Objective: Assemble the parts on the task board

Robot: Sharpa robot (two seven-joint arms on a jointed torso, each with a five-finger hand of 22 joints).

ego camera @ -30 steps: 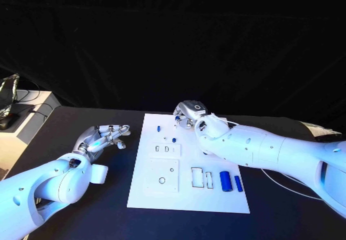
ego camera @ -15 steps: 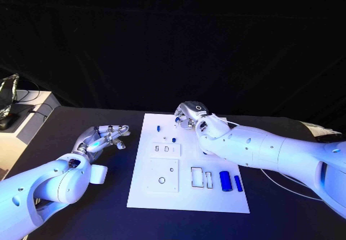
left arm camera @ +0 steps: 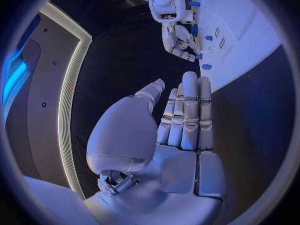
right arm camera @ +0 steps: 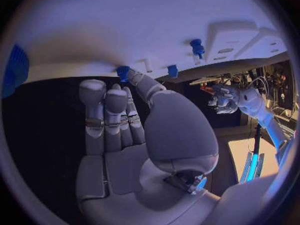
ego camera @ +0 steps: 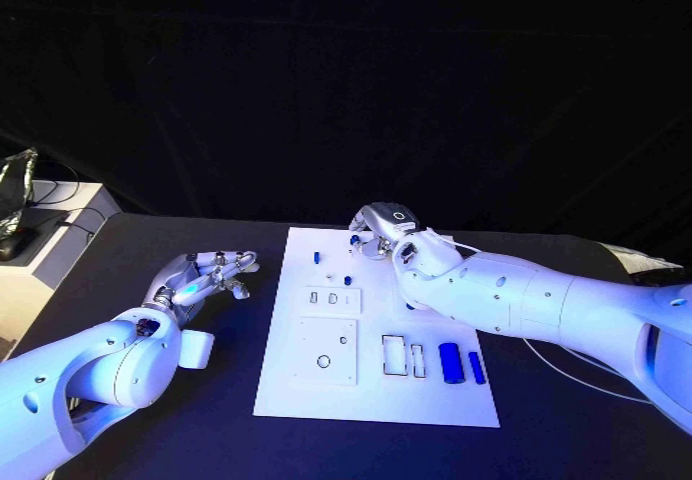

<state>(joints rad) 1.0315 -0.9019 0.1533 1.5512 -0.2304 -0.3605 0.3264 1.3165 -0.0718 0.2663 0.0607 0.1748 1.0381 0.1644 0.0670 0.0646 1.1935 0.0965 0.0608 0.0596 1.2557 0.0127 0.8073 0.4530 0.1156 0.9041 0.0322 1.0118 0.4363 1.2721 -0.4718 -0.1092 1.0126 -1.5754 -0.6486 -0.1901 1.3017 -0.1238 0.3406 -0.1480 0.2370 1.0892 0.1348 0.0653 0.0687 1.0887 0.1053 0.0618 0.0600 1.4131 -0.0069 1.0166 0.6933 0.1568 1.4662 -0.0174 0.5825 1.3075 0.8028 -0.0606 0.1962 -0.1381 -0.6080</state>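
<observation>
Nearest the bottom of the frame, on the white task board [ego camera: 378, 400], two blue cylindrical parts [ego camera: 450, 362] lie side by side at lower right, next to a pair of narrow slots, probably waiting their turn. Further up, mid-board, sits a raised block with two small sockets [ego camera: 330, 299], and above it a few small blue pegs [ego camera: 349, 281] stand in the board.

To the left, off the board over the black table [ego camera: 216, 420], the left hand [ego camera: 212, 278] hovers with fingers stretched out flat and together, holding nothing; it looks parked out of the way.

Farthest off, at the board's upper edge, the right hand [ego camera: 379, 229] bends down over the top row. In the right wrist view its thumb tip touches a small blue part [right arm camera: 123, 73] at the board's edge while the other fingers [right arm camera: 94, 115] lie straight, so I can't tell whether it actually grips that piece or merely presses it. My guess is it's seating a peg.
</observation>
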